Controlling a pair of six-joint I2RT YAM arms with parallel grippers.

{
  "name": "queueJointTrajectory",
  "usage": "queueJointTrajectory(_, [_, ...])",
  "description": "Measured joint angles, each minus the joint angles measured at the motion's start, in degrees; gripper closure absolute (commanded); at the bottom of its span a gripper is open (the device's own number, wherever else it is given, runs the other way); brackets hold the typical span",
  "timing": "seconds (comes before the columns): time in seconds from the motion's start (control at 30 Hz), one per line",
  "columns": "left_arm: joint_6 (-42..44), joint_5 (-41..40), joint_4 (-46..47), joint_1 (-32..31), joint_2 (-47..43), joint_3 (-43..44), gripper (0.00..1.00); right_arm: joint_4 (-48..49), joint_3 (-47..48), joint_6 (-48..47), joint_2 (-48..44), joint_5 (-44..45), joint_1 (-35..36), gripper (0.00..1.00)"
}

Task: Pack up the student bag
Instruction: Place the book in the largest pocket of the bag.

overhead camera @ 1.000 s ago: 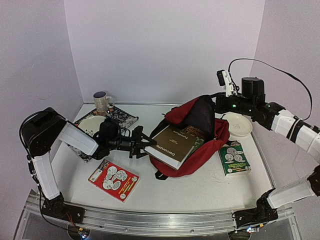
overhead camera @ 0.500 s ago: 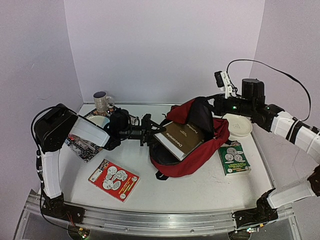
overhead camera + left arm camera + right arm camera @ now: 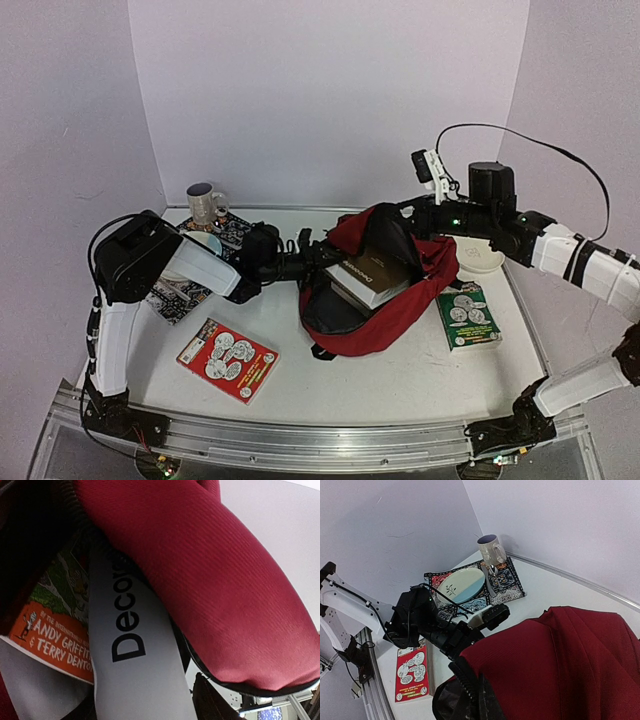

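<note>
The student bag (image 3: 400, 310), dark red with a black lining, lies open in the middle of the table. My right gripper (image 3: 398, 212) is shut on its upper flap and holds the flap up; the right wrist view shows red fabric (image 3: 560, 665) and the zip edge. My left gripper (image 3: 318, 256) is at the bag's mouth, shut on a thick book (image 3: 372, 277) marked "Decorate", most of which sits inside the bag. The left wrist view shows the book's white spine (image 3: 135, 680) up close, one dark finger (image 3: 212, 700) beside it, and an orange-covered book (image 3: 55, 625) inside.
A red booklet (image 3: 227, 358) lies front left. On the right are a green book (image 3: 467, 316) and a white dish (image 3: 478, 252). At the back left stand a mug (image 3: 205, 204) and a plate (image 3: 461, 584) on a patterned mat (image 3: 170, 292).
My left gripper has moved right and pushed the Decorate book deeper into the bag. My right gripper has shifted left with the flap, which now covers more of the book.
</note>
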Motion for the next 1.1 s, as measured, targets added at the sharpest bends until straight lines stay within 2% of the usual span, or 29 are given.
queueJointTrajectory(0.2, [4.0, -5.0, -0.4, -0.6, 1.2, 1.1, 0.31, 1.0, 0.0, 0.3, 0.6, 2.2, 0.5, 1.00])
queueJointTrajectory(0.4, [15.9, -12.0, -7.1, -1.6, 0.4, 0.7, 0.15, 1.1, 0.0, 1.5, 1.2, 7.4, 0.5, 1.00])
queueJointTrajectory(0.53, [22.8, -16.2, -12.1, -2.2, -4.0, -2.3, 0.08, 1.1, 0.0, 2.1, 2.1, 9.5, 0.5, 1.00])
queueJointTrajectory(0.7, [28.9, -20.0, -16.3, -2.3, -10.2, -5.4, 0.07, 1.1, 0.0, 2.7, 2.6, 10.6, 0.5, 1.00])
queueJointTrajectory(0.87, [30.8, -21.4, -19.6, -2.3, -14.8, -7.3, 0.15, 1.1, 0.0, 2.8, 3.2, 10.9, 0.5, 1.00])
queueJointTrajectory(1.1, [29.9, -20.5, -23.1, -2.4, -15.1, -8.9, 0.10, 1.1, 0.0, 2.9, 4.1, 10.8, 0.5, 1.00])
